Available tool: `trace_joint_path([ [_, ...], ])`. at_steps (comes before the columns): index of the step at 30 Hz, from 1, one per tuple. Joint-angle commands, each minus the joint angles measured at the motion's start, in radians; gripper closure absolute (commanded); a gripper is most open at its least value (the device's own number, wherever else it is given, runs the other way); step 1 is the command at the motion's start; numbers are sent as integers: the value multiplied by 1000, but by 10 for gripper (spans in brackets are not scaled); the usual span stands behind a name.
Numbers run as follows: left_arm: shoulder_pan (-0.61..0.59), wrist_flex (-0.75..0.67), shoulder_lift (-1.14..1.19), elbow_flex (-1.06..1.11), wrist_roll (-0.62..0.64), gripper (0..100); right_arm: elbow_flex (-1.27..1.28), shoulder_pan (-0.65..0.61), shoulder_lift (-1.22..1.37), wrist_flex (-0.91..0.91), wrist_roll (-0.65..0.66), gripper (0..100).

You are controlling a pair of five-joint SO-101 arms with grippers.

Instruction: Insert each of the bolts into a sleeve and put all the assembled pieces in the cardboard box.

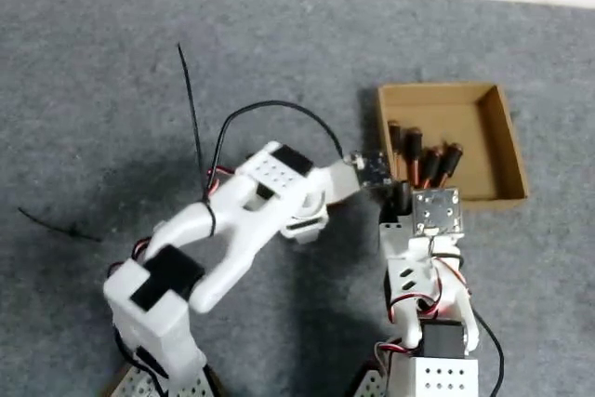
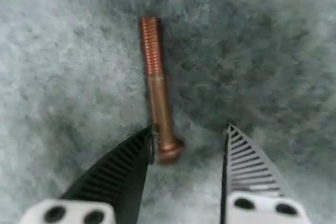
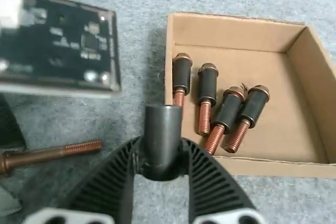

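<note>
Four finished bolt-and-sleeve pieces lay in the open brown cardboard box, at 2 o'clock on the grey carpeted table in the high view. The white left arm extended from 7 o'clock, its tip just beside the box's 8 o'clock corner. The right gripper stood at 5 o'clock of that tip, near the same corner.

Left wrist view: the left gripper had its jaws apart. The copper-coloured metal bolt lay flat on the carpet, its head between the jaws and close against one finger, with its long axis pointing straight away from them.

Right wrist view: the jaws were clamped on the upright black tubular sleeve, its mouth open upward. The bolt lay flat near it, threads toward the sleeve, on the side away from the box. By this layout the left arm was the nearer to the bolt.
</note>
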Motion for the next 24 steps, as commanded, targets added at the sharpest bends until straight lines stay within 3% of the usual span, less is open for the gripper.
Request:
trace_joint_path([
  [1,-56,-32,58,-82,-14,793,77,7,-12,-1,9,994],
  [11,-71,-26,153,-136,-20,798,77,7,-12,-1,9,994],
  [16,-73,-26,153,-133,-18,1000,79,7,-12,-1,9,994],
  [18,-74,-26,153,-130,-15,967,79,7,-12,-1,11,994],
  [24,-124,-26,148,-130,-12,993,81,7,-12,-1,11,994],
])
